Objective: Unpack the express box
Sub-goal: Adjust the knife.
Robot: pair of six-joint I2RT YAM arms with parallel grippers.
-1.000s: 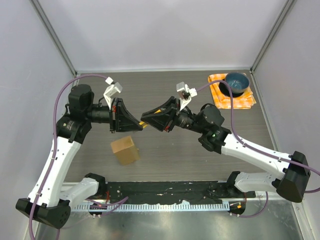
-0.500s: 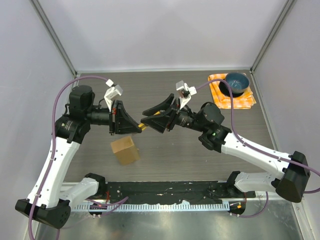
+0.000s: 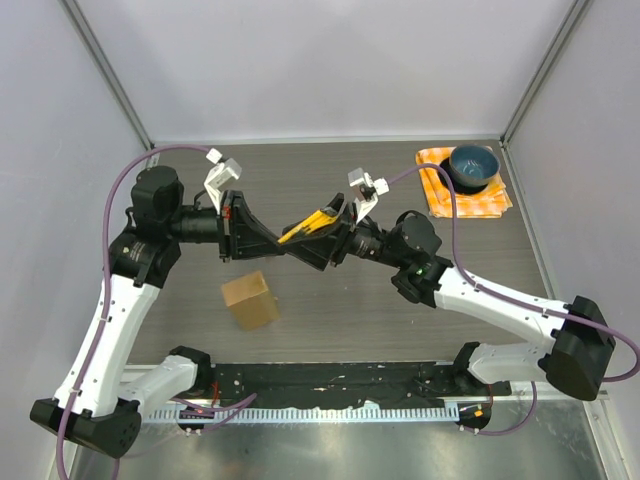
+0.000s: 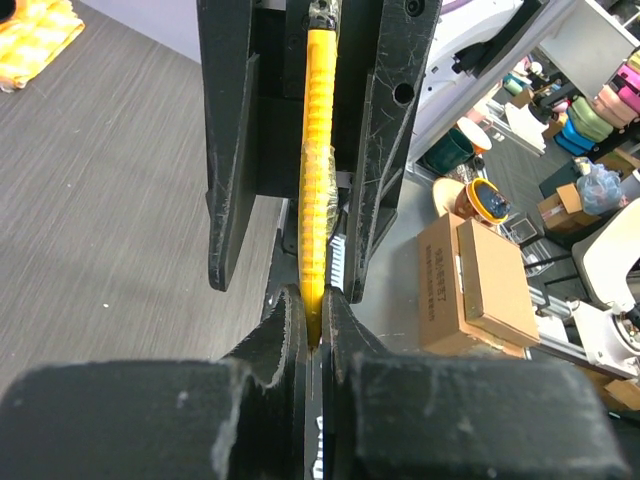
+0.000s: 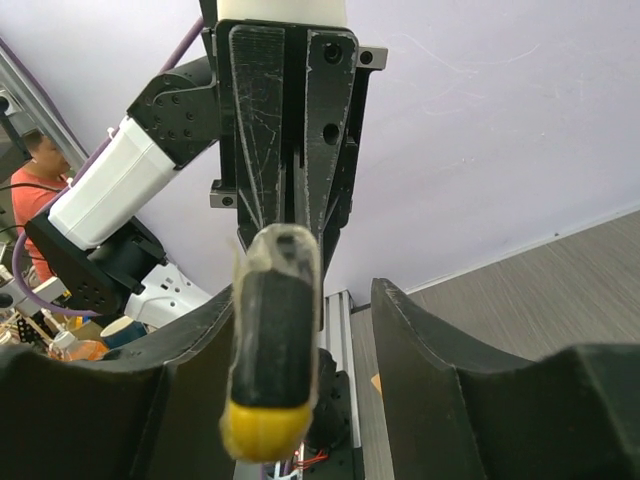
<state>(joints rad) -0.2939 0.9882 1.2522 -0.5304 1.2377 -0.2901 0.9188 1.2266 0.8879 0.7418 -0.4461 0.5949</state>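
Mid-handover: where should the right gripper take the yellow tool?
Its free far half, coming end-on from opposite the left gripper, which is shut on the near end. The yellow tool is a thin flat bar, so the open right gripper should close on its broad faces.

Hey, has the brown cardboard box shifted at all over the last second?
No. The express box lies in the same spot and at the same angle as before, just beyond the black rail at the near edge.
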